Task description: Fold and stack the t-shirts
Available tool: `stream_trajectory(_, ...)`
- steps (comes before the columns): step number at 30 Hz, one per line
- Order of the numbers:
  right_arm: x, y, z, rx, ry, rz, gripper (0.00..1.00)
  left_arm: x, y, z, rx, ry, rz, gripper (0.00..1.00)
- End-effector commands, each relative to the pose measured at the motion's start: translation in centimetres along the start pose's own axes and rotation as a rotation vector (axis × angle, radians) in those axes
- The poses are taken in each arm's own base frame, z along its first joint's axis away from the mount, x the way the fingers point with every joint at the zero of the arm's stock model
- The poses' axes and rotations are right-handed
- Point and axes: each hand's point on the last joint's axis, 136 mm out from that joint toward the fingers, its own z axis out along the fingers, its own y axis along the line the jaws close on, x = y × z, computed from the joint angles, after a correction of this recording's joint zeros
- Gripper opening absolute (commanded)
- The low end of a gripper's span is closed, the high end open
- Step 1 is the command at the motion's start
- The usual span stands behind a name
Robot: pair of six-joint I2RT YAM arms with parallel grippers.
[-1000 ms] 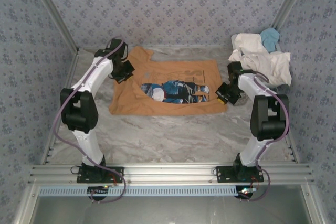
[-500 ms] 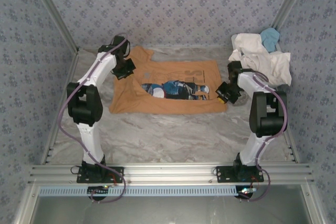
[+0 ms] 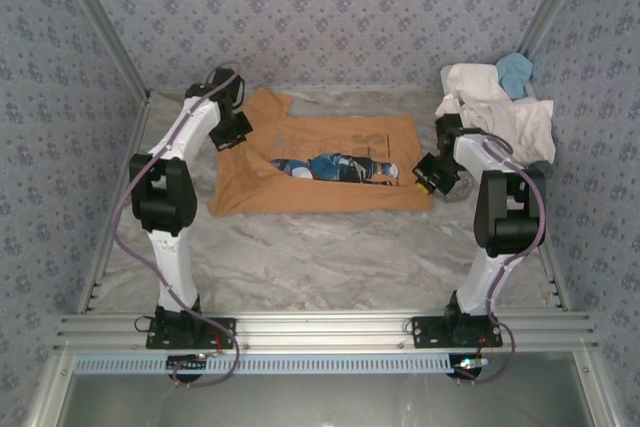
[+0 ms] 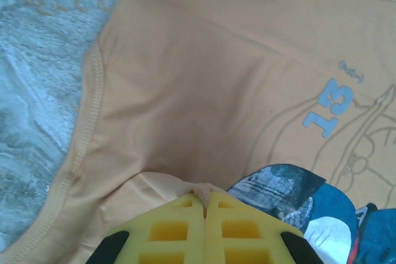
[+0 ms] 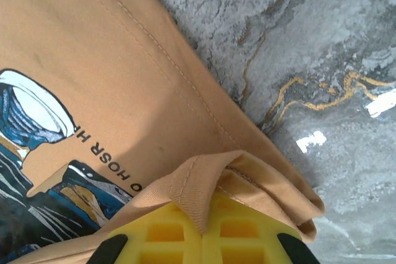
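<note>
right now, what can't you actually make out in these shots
The pile of shirts, top external: crumpled over each other, count unclear.
Lettering on the orange t-shirt, right wrist: cut off by the folded hem and right gripper.
Its print, left wrist: runs off the frame edge, left gripper covers part.
Same print, top external: too small to read.

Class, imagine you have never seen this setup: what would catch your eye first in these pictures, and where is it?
A tan-orange t-shirt with a blue print lies spread across the middle of the marble table. The left end effector is shut on its left side and the right end effector on its right hem. A heap of white and light-blue shirts sits in the far right corner.
</note>
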Motion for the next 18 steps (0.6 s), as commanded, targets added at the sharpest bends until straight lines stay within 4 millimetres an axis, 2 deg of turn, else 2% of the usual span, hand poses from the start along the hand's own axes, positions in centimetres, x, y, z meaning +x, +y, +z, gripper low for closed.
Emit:
stream_trajectory(1,-1.0,0.2,-0.2,0.005,-0.017,0.022,0.00,-0.6,1.2,-0.6,-0.043,-0.021,-0.021,0.00)
stream_trajectory(8,-1.9,1.2,0.1,-0.022,-0.019,0.029,0.00,-0.4,0.8,0.3,-0.016,0.006,-0.025,0.00)
stream_trajectory(9,-2.0,1.2,0.3,-0.024,-0.018,0.031,0.02,-0.3,0.8,0.5,-0.014,0.014,-0.025,0.00)
stream_trajectory(11,-2.5,1.6,0.4,-0.048,-0.027,0.036,0.18,-0.2,0.8,1.1,-0.016,0.031,-0.028,0.00)
stream_trajectory(13,-3.3,1.7,0.3,-0.074,-0.051,0.047,0.28,-0.2,1.1,1.6,-0.018,0.045,-0.046,0.00)
stream_trajectory(15,-4.1,2.3,-0.2,-0.122,-0.075,0.042,0.33,-0.5,1.5,1.7,-0.013,0.046,-0.073,0.00)
stream_trajectory(18,-4.7,2.5,-1.4,-0.148,-0.111,0.033,0.35,-1.1,1.5,1.5,0.013,0.039,-0.094,0.00)
